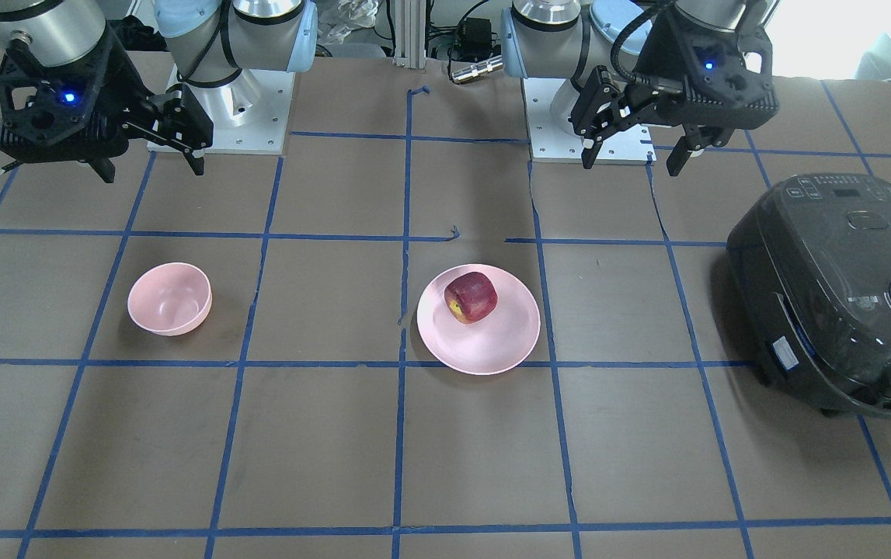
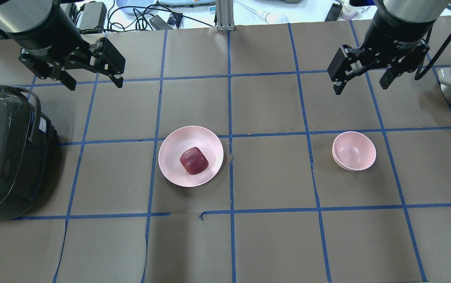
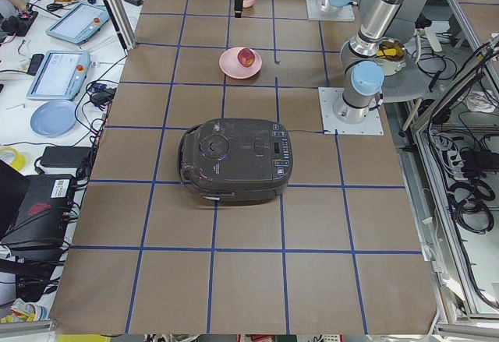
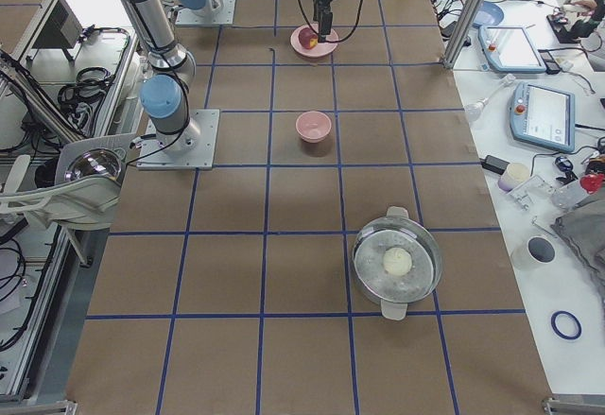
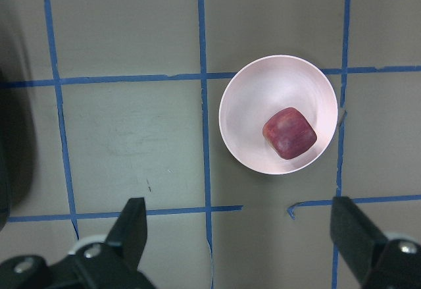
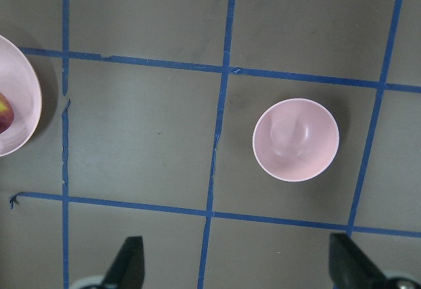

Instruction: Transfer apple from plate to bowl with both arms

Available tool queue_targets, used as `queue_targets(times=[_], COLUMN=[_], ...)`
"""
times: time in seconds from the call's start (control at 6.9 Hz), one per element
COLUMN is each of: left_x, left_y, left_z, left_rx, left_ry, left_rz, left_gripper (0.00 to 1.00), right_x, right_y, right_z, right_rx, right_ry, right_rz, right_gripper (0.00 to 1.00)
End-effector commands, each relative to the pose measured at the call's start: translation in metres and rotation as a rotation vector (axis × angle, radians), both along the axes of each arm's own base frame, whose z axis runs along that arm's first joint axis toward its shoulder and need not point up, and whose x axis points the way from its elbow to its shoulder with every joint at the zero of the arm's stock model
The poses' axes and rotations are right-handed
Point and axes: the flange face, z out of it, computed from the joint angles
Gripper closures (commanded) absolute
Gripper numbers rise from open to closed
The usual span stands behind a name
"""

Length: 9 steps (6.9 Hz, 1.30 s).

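The left claw (image 2: 94, 83) hangs wide open, well away from the plate (image 2: 208, 138). The apple (image 2: 194, 160) sits mid-plate. Best to centre above it and square the jaws to its flatter sides. The bowl (image 2: 354, 150) stands empty, well apart. The right claw (image 2: 361, 87) hovers open nearby.

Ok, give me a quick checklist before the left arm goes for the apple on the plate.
1. Apple sits on the plate, unheld: ok.
2. Left gripper open and empty: ok.
3. Right gripper open and empty: ok.
4. Bowl upright, nothing in it: ok.
5. Left gripper lined up over the apple: not ok, it hangs off to one side of the plate.
6. Rice cooker apart from the plate: ok.
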Motion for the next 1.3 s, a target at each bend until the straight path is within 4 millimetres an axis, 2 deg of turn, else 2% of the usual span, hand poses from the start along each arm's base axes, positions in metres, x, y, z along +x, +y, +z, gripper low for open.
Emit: queue_targets(times=[0.0, 0.43, 0.58, 0.72, 0.87, 1.01, 1.16], left_x=[0.001, 0.001, 0.002, 0.003, -0.003, -0.013, -0.042], left_y=[0.000, -0.001, -0.008, -0.017, -0.026, -0.035, -0.036], left_z=[-0.001, -0.002, -0.007, -0.016, -0.031, -0.060, -0.094], left_rx=[0.001, 0.004, 0.008, 0.024, 0.055, 0.115, 0.142], left_ry=[-0.002, -0.003, -0.008, -0.017, -0.005, 0.000, -0.008], left_rz=[0.002, 0.002, 0.004, 0.021, 0.066, 0.156, 0.243], left_gripper=[0.00, 0.00, 0.00, 0.00, 0.00, 0.00, 0.00], right_x=[0.000, -0.001, -0.016, -0.049, -0.071, -0.102, -0.130], right_y=[0.000, -0.001, -0.010, -0.022, -0.037, -0.046, -0.052], right_z=[0.001, 0.000, 0.002, -0.002, -0.038, -0.079, -0.120], right_rx=[-0.001, -0.004, -0.048, -0.062, 0.004, 0.087, 0.099], right_ry=[0.000, 0.002, 0.003, -0.001, 0.005, -0.002, -0.014], right_rz=[-0.001, 0.004, -0.031, -0.057, -0.066, -0.107, -0.099], right_gripper=[0.00, 0.00, 0.00, 0.00, 0.00, 0.00, 0.00])
